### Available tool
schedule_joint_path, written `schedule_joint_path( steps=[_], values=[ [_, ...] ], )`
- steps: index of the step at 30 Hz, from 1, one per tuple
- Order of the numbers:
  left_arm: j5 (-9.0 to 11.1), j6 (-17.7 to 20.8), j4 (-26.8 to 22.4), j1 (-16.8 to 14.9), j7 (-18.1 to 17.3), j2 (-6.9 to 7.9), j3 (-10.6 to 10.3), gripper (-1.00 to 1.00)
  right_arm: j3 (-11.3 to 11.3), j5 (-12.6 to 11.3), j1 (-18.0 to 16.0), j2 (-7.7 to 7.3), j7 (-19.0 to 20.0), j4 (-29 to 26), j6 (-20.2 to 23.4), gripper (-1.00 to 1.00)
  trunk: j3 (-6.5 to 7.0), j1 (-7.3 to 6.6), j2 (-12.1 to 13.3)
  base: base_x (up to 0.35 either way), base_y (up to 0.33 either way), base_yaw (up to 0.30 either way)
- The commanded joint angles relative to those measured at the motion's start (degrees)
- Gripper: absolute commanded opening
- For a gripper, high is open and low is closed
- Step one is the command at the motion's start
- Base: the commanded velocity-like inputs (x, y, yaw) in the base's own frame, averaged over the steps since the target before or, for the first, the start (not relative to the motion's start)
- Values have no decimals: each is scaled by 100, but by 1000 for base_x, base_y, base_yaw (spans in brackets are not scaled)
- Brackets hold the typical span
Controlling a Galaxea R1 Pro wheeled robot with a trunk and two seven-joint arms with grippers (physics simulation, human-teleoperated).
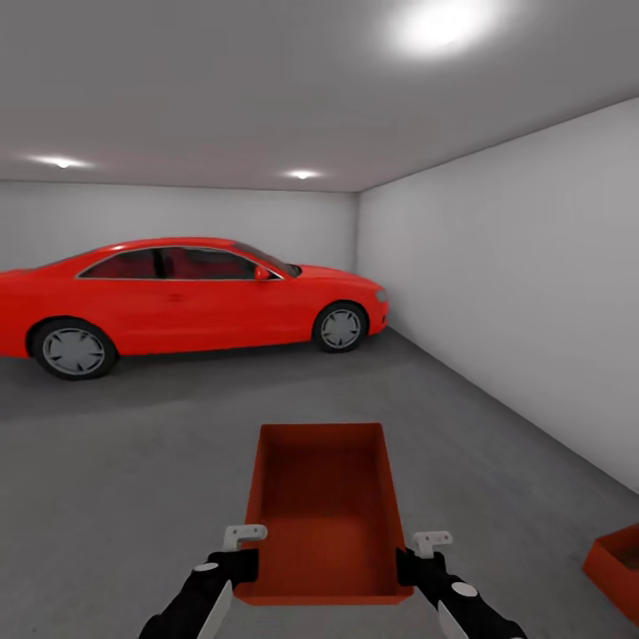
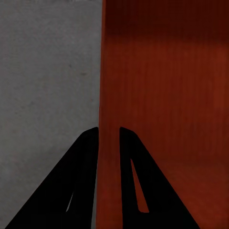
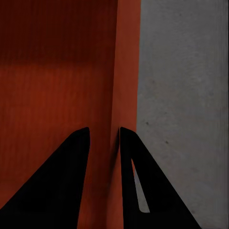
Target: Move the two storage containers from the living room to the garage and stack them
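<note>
Container [image 1: 325, 510] carried in garage, 2 grips pinched on side walls.
I'd keep left gripper [image 1: 241, 568] & right gripper [image 1: 410, 565] level, turn toward 2nd container [image 1: 619, 564], lower squarely into it.

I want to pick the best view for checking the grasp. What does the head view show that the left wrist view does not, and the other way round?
Head view alone: the red coupe, the white walls, the second storage container at the lower right on the floor, and both grippers, left gripper and right gripper, on the held container's long sides.
Left wrist view alone: a close look at the left jaws straddling the thin orange-red wall, one finger on each side.
Both: the held storage container and the grey concrete floor.
</note>
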Motion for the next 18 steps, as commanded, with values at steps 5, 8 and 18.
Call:
schedule_joint_path(
  steps=[5, 8, 18],
  values=[
    [21, 29, -28, -1, 15, 106, -24, -100, 69, 0, -3, -36, 69, 27, -22, -100, -2, 5, -4, 309, 0, -278],
    [21, 29, -28, -1, 15, 110, -24, -100, 69, 0, -3, -36, 69, 27, -22, -100, -2, 5, -4, 322, 0, -278],
    [13, 29, -28, -1, 15, 112, -24, -100, 69, 2, -3, -36, 69, 27, -24, -100, -2, 5, -4, 323, 0, -278]
  ],
)
